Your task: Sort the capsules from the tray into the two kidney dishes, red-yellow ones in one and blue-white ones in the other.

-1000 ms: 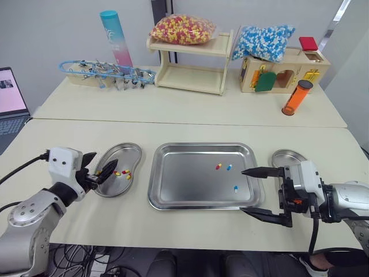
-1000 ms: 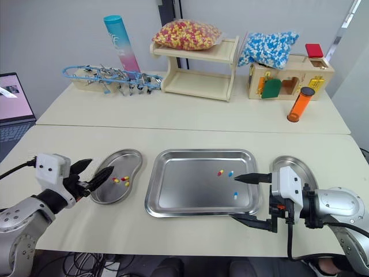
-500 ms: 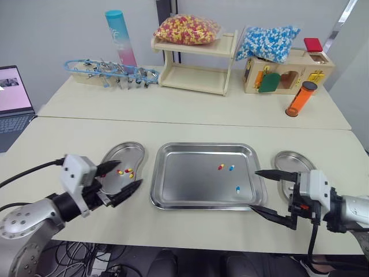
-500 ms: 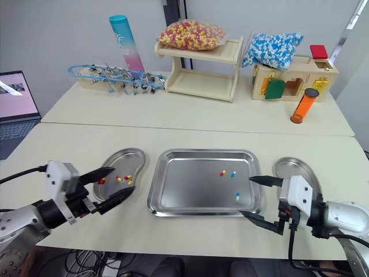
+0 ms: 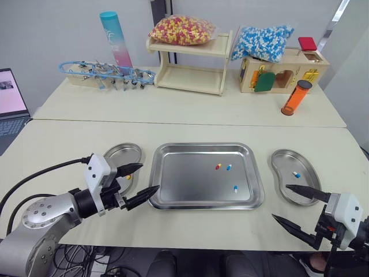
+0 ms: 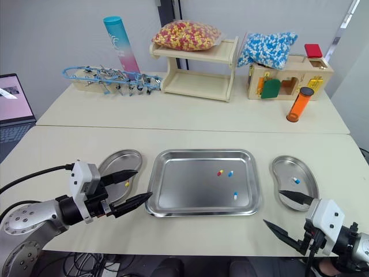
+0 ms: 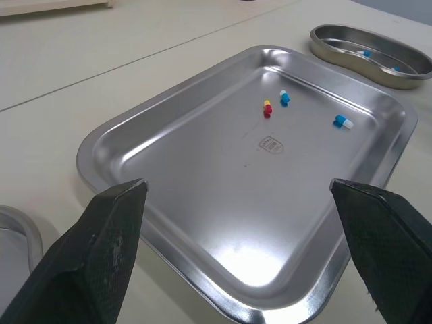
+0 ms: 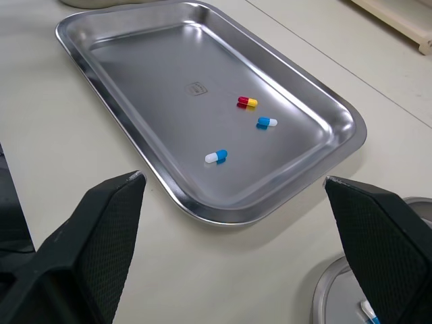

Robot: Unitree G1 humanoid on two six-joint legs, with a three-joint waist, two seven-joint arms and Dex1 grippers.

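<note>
Pale tabletop (image 5: pixel 69 133) runs the full width of the scene, and along its far side stand a laptop (image 5: pixel 11 92), a teal-and-pink tube (image 5: pixel 112 34), a blue rack of clips (image 5: pixel 98 72), a wooden shelf (image 5: pixel 190 63) bearing a bag of red-yellow capsules (image 5: pixel 181 29), a bag of blue-white capsules (image 5: pixel 262 40) on a wooden box (image 5: pixel 282 72), and an orange cylinder (image 5: pixel 296 97).

At the near left, the left pincer (image 5: pixel 150 176) is released, its two black fingers spread wide and holding nothing. The left kidney dish (image 5: pixel 118 153) lies just behind it, partly hidden by its farther finger; a yellow capsule end (image 5: pixel 127 177) shows there. The tray (image 5: pixel 173 196) begins right at this pincer's fingertips, at its front left corner. Well beyond the tips, a red-yellow capsule (image 5: pixel 218 167) and a blue-white capsule (image 5: pixel 229 167) lie just beside each other, with a second blue-white capsule (image 5: pixel 235 188) nearer the tray's front right.

The right pincer (image 5: pixel 279 202) is also released and empty, off the tray's front right corner. The right kidney dish (image 5: pixel 282 158) sits just beyond it, holding at least two blue-white ones (image 5: pixel 296 173).
</note>
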